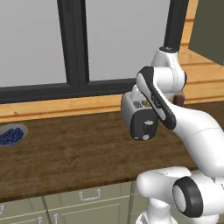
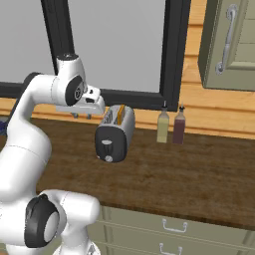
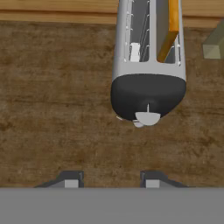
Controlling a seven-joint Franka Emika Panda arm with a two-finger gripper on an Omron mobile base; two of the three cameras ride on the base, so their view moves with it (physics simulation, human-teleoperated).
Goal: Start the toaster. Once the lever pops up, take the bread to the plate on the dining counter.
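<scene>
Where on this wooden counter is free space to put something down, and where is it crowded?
Free: the wide stretch between the bowl of berries and the toaster, and the counter in front of the two bottles. Crowded: around the toaster, where the gripper hovers and the bottles stand close.

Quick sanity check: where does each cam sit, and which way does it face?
Left base view: behind-left, facing the toaster and window; arm at lower right.
Right base view: behind-right, same toaster, two bottles; arm at lower left.
Hand view: above, looking down at the toaster, bread in its slot; gripper fingertips below.
Shared: toaster, wooden counter.
</scene>
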